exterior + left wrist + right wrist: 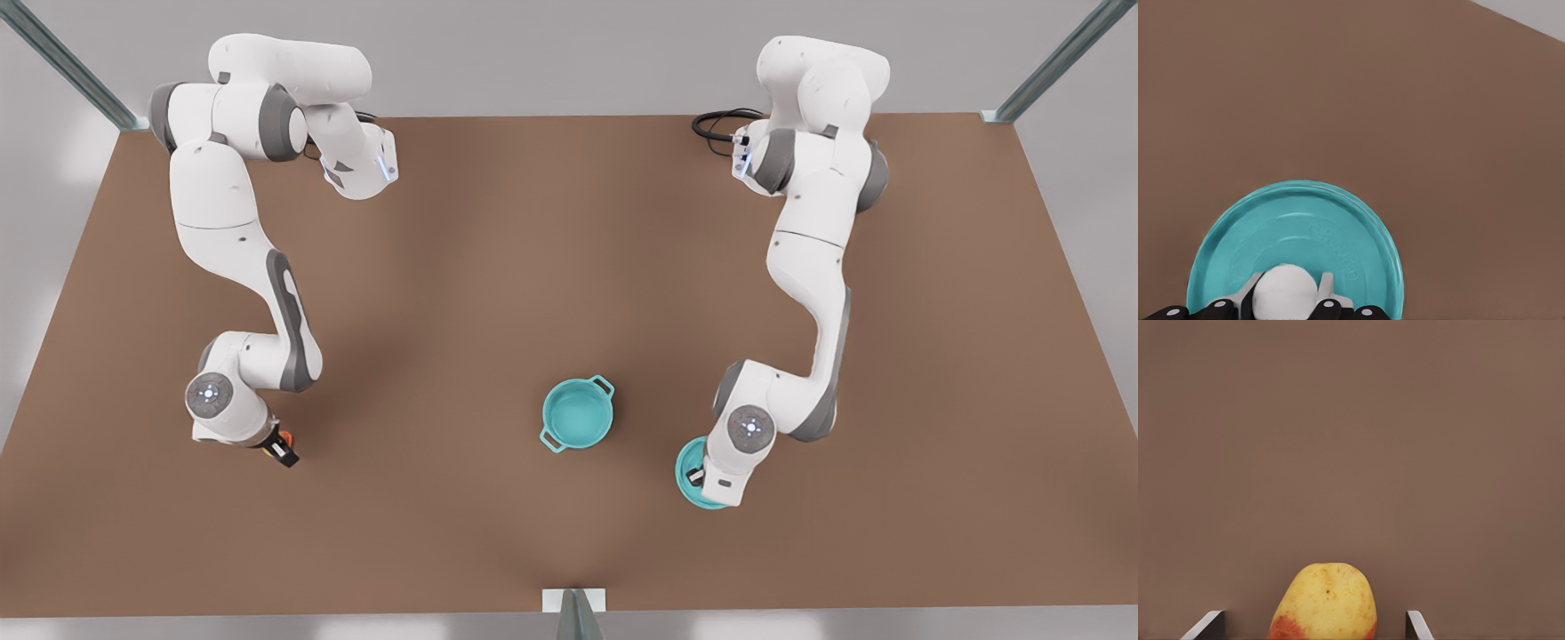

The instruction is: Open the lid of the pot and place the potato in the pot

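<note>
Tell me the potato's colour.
Yellow with orange-red patches near one end; the potato shows best in the right wrist view.

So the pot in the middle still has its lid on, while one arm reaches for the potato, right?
Not quite: the pot stands open in the front view. The left gripper holds the pot lid by its knob, off to the side. The right gripper is indeed around the potato.

No word, number or sign can be read. The pot lid [1298, 247] bears a faint raised marking near its knob, too blurred to make out.
</note>
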`<state>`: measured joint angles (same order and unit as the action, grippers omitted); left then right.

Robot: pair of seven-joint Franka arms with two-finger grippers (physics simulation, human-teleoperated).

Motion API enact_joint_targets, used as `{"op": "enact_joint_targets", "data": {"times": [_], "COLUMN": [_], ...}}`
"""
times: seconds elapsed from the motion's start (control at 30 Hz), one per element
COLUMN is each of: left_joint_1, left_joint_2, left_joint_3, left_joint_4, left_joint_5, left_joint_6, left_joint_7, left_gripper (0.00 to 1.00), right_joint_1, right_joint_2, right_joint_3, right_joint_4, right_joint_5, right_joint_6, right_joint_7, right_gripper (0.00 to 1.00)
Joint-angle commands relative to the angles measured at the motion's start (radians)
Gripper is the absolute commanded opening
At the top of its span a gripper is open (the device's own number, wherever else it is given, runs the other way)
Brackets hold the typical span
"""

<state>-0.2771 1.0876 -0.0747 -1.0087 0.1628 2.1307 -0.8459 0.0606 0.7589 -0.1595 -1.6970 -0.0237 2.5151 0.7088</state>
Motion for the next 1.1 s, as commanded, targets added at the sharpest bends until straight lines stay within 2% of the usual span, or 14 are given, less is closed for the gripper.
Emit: {"op": "enact_joint_targets", "data": {"times": [0.0,0.03,0.07,0.13,0.2,0.27,0.3,0.37,0.4,0.43,0.5,0.7,0.93,1.07], "left_joint_1": [0.001,0.001,0.001,0.006,0.094,0.141,0.180,0.292,0.320,0.317,0.311,0.294,0.295,0.297], "left_joint_2": [0.006,0.005,-0.005,-0.024,-0.126,-0.296,-0.440,-0.793,-0.912,-0.983,-0.893,-0.885,-0.874,-0.873], "left_joint_3": [-0.002,0.000,0.003,0.003,-0.043,-0.071,-0.068,-0.062,-0.056,-0.057,-0.057,-0.060,-0.060,-0.060], "left_joint_4": [0.001,0.002,0.002,0.002,0.002,0.001,-0.036,-0.389,-0.482,-0.628,-0.548,-0.539,-0.539,-0.539], "left_joint_5": [-0.005,-0.005,-0.005,-0.005,-0.020,-0.100,-0.161,-0.209,-0.207,-0.200,-0.197,-0.197,-0.197,-0.197], "left_joint_6": [0.052,0.051,0.032,-0.012,-0.210,-0.472,-0.615,-0.574,-0.563,-0.398,-0.376,-0.387,-0.385,-0.385], "left_joint_7": [0.225,0.234,0.271,0.315,0.628,0.728,0.778,0.831,0.841,0.838,0.841,0.840,0.841,0.841], "left_gripper": [0.47,0.48,1.00,1.00,1.00,1.00,1.00,1.00,1.00,1.00,1.00,1.00,1.00,1.00], "right_joint_1": [-0.002,-0.002,-0.002,-0.004,-0.021,-0.028,-0.031,-0.031,-0.031,-0.031,-0.031,-0.031,-0.031,-0.019], "right_joint_2": [-0.001,-0.001,-0.001,-0.001,-0.001,-0.001,-0.001,-0.001,-0.001,0.000,0.000,0.000,-0.055,-0.115], "right_joint_3": [0.009,0.011,0.012,0.012,0.014,0.015,0.020,0.020,0.023,0.023,0.023,0.023,0.060,0.123], "right_joint_4": [-0.001,-0.001,-0.003,-0.001,-0.001,0.000,-0.001,-0.001,-0.001,-0.001,-0.001,-0.001,-0.009,-0.013], "right_joint_5": [0.001,0.001,0.001,-0.001,-0.005,-0.016,-0.016,-0.016,-0.016,-0.016,-0.016,-0.016,-0.005,-0.002], "right_joint_6": [0.017,0.016,0.017,0.017,0.017,0.017,0.017,0.017,0.017,0.017,0.017,0.017,-0.025,-0.062], "right_joint_7": [0.041,0.044,0.043,0.043,0.040,0.040,0.040,0.046,0.047,0.049,0.049,0.051,0.054,0.066], "right_gripper": [1.00,1.00,1.00,0.99,0.99,0.98,0.96,0.89,0.89,0.88,0.82,0.59,0.57,0.57]}}
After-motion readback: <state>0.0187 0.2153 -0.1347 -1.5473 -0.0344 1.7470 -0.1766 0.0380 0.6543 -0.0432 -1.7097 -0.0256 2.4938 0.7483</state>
